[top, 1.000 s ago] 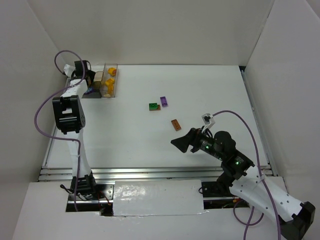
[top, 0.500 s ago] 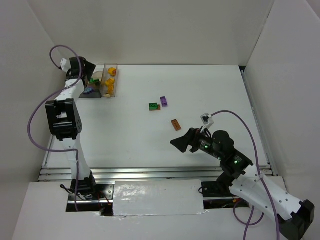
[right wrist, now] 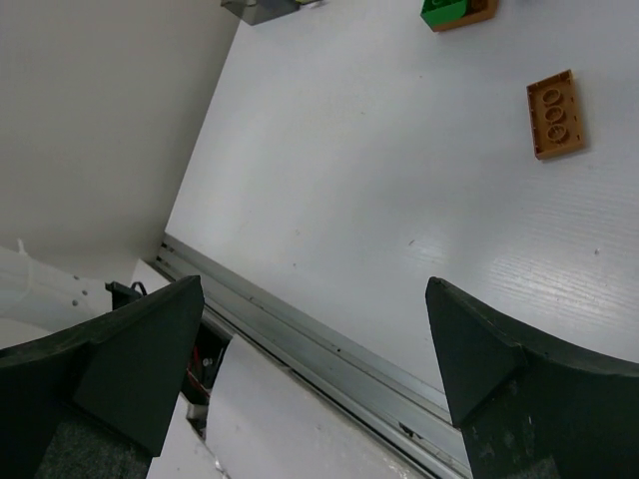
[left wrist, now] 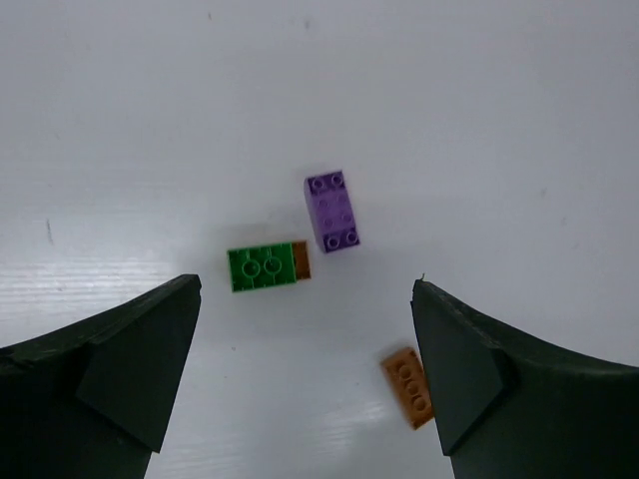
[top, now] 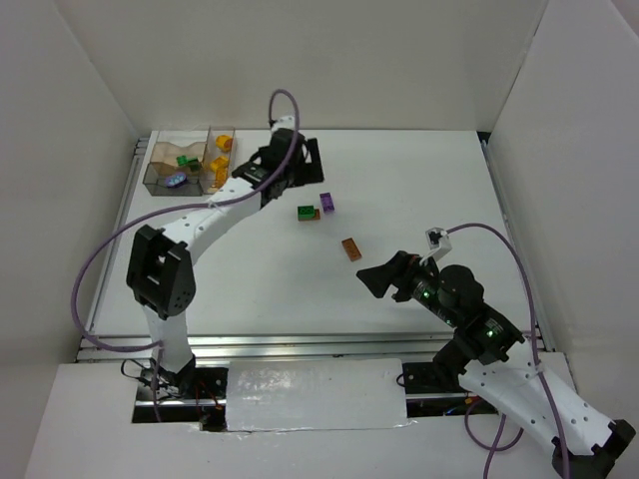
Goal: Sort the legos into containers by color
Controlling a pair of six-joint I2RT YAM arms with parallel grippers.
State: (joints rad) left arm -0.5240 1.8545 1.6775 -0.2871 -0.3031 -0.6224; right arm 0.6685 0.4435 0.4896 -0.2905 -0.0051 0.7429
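Three legos lie loose mid-table: a green brick [top: 305,213] [left wrist: 262,267] with a brown piece [left wrist: 302,261] under it, a purple brick [top: 326,203] [left wrist: 332,212], and an orange plate [top: 350,248] [left wrist: 408,387] [right wrist: 556,114]. The containers [top: 160,152] stand at the far left. The wider bin holds a green lego [top: 186,160] and a purple-blue one [top: 177,181]. The narrower bin holds yellow and orange legos [top: 218,166]. My left gripper [top: 308,172] [left wrist: 307,287] hangs open and empty over the loose legos. Right of the orange plate, my right gripper [top: 367,279] [right wrist: 315,287] is open and empty.
White walls close the table in at the back and on both sides. A metal rail [top: 300,345] [right wrist: 329,349] runs along the near edge. The left arm's purple cable [top: 100,259] loops over the left part of the table.
My left arm swung right from the containers to above the loose legos, and its gripper opened. A green lego now lies in the wider bin. The right gripper shifted slightly right.
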